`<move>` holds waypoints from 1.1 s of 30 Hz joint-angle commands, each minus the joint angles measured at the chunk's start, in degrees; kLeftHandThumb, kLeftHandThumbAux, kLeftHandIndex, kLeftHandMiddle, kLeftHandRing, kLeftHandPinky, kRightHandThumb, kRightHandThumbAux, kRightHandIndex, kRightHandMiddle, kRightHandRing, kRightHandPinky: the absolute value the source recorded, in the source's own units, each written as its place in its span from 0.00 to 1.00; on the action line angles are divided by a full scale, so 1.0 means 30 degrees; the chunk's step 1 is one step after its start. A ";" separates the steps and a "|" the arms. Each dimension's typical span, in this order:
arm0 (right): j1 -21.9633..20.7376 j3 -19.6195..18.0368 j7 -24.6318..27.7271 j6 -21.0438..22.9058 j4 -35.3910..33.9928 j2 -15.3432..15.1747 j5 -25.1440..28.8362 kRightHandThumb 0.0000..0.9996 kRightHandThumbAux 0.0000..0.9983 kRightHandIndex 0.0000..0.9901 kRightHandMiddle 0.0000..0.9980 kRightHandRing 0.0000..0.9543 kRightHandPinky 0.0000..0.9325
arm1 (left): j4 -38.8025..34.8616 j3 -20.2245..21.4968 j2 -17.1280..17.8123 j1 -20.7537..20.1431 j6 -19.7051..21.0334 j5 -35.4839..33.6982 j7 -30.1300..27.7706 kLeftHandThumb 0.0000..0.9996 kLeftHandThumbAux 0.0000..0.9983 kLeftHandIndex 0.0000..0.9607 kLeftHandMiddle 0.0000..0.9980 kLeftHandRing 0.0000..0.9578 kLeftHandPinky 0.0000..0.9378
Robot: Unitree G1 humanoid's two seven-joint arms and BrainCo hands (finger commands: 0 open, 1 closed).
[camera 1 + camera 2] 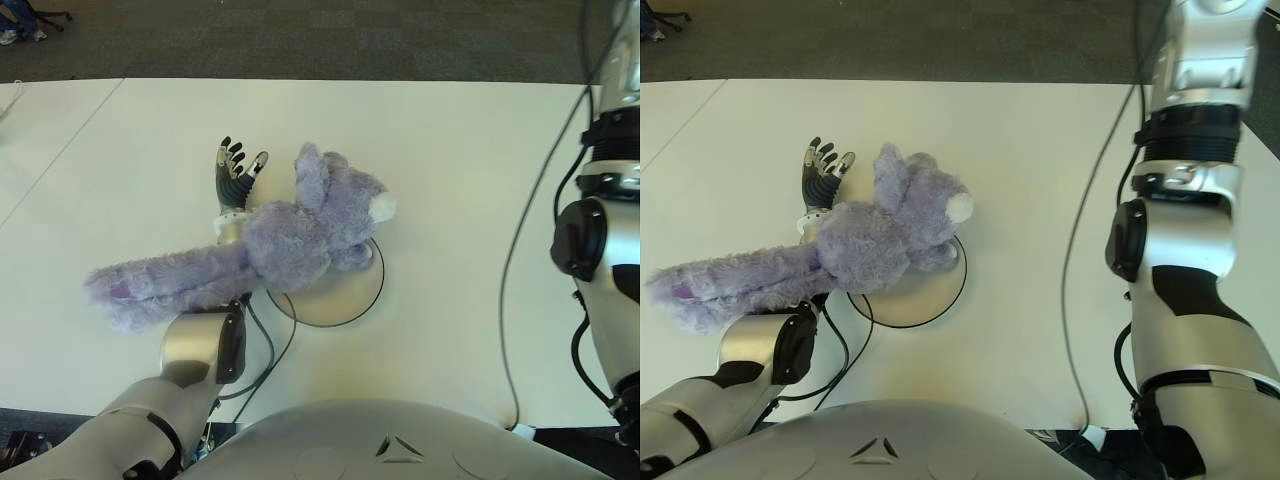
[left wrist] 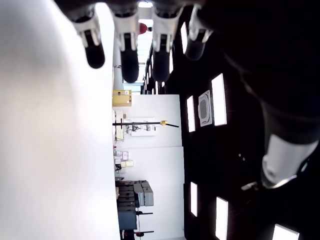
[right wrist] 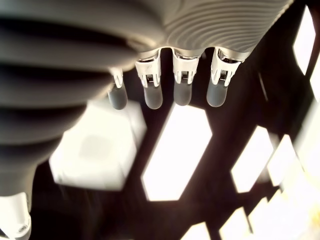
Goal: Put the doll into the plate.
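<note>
On the white table (image 1: 450,160), the doll (image 1: 290,240) drapes the wrist behind the empty, spread left hand (image 1: 236,172).

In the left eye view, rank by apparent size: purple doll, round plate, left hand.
1. Fluffy purple plush doll, clearly largest.
2. Round white plate with dark rim, partly covered by the doll.
3. Left hand, fingers spread, beyond the doll.
</note>
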 commanded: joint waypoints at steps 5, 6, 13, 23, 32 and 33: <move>-0.1832 -0.1474 -0.0851 -0.2328 0.5685 -0.0536 0.1247 0.00 0.64 0.13 0.09 0.06 0.05 | 0.3504 0.0218 -0.0686 0.5067 0.2239 0.0038 -0.0199 0.00 0.62 0.07 0.16 0.15 0.11; -0.1908 -0.1507 -0.0804 -0.2461 0.6009 -0.0547 0.1279 0.00 0.64 0.13 0.09 0.06 0.05 | 0.3503 0.0210 -0.0686 0.5064 0.2241 0.0044 -0.0188 0.00 0.62 0.07 0.16 0.15 0.11; -0.2240 -0.1758 -0.0388 -0.3345 0.7887 -0.0653 0.1542 0.00 0.64 0.14 0.10 0.07 0.08 | 0.3529 0.0136 -0.0636 0.5008 0.2273 0.0113 -0.0242 0.00 0.64 0.08 0.17 0.16 0.14; -0.1116 -0.2279 -0.0677 -0.4407 1.0739 -0.1346 0.1577 0.00 0.61 0.15 0.11 0.08 0.06 | 0.3543 0.0159 -0.0687 0.4887 0.2307 0.0076 -0.0326 0.00 0.64 0.09 0.17 0.16 0.13; 0.2705 -0.1364 -0.3653 -0.5291 1.3026 -0.0961 -0.0074 0.00 0.59 0.16 0.12 0.08 0.05 | 0.3524 0.0274 -0.0819 0.4794 0.2218 -0.0057 -0.0331 0.00 0.63 0.09 0.18 0.16 0.15; 0.3015 -0.1415 -0.3601 -0.4409 1.3503 -0.0784 0.0003 0.00 0.63 0.15 0.13 0.09 0.06 | 0.3531 0.0222 -0.0810 0.4789 0.2283 -0.0005 -0.0311 0.00 0.64 0.09 0.18 0.17 0.15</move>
